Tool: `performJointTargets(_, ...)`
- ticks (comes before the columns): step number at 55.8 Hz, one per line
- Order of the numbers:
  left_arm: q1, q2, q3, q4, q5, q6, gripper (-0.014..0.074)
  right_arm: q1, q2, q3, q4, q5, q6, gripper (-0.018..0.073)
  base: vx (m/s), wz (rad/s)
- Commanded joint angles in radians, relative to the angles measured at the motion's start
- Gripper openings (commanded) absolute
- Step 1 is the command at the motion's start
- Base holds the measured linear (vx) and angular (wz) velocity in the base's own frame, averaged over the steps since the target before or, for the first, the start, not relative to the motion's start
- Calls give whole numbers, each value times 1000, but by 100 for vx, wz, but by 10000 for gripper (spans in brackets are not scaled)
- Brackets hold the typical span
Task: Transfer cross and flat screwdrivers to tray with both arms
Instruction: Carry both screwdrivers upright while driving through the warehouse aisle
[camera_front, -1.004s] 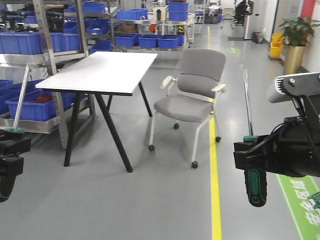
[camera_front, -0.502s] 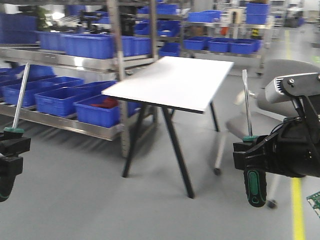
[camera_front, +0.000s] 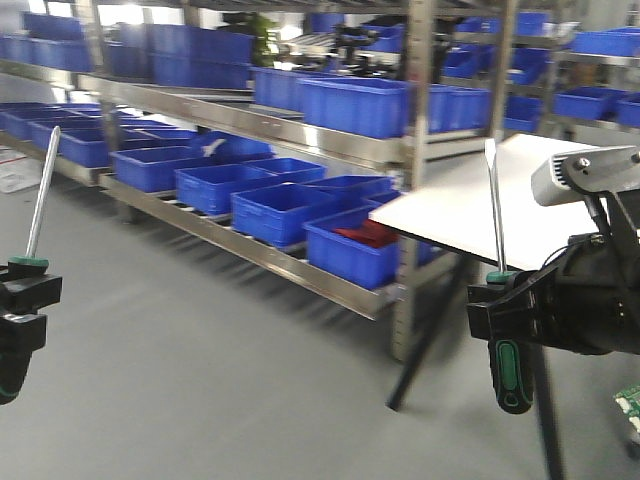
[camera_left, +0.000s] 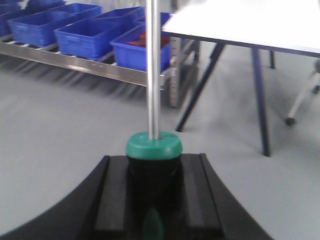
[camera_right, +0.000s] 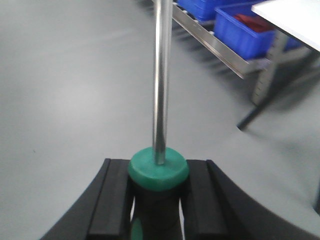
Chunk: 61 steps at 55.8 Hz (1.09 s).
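Note:
My left gripper (camera_front: 22, 292) is shut on a screwdriver (camera_front: 38, 195) with a black and green handle, its steel shaft pointing up. In the left wrist view the fingers (camera_left: 112, 192) clamp the handle below the green collar (camera_left: 153, 145). My right gripper (camera_front: 510, 305) is shut on a second, similar screwdriver (camera_front: 493, 205), whose handle hangs below the jaws. In the right wrist view its green collar (camera_right: 158, 167) sits between the pads (camera_right: 107, 200). I cannot tell which tip is cross and which is flat. The tray is out of view.
A white table (camera_front: 480, 200) on black legs stands at the right, also seen in the left wrist view (camera_left: 250, 25). Steel shelving (camera_front: 300, 130) with several blue bins (camera_front: 350, 245) runs across the back. Grey floor (camera_front: 200, 380) lies in front.
The whole scene has swept to the right: the chair has left the view, the table has moved to the right edge and more shelving shows. Both grippers keep their screwdrivers.

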Motion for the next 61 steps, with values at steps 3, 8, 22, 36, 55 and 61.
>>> performJointTargets(3, -4, -16, -29, -22, -83, -5, 0, -3, -24, -31, -3, -90, 1, -8, 54, 60)
performJointTargets(8, -4, -16, -29, -22, -80, -5, 0, -3, -24, -31, -3, -90, 1, -8, 54, 60)
performJointTargets(22, -4, -16, -29, -22, -80, -5, 0, -3, -24, -31, -3, -90, 1, -8, 54, 58)
performJointTargets(36, -4, -16, -29, -22, -80, -5, 0, -3, -24, -31, -3, -90, 1, -8, 55, 58)
performJointTargets(55, -4, -16, -29, -22, -80, -5, 0, -3, -24, -31, -3, -90, 1, -8, 56, 54)
performJointTargets(61, -4, -16, -29, -22, -80, -5, 0, -3, -24, -31, -3, -90, 1, -8, 56, 42)
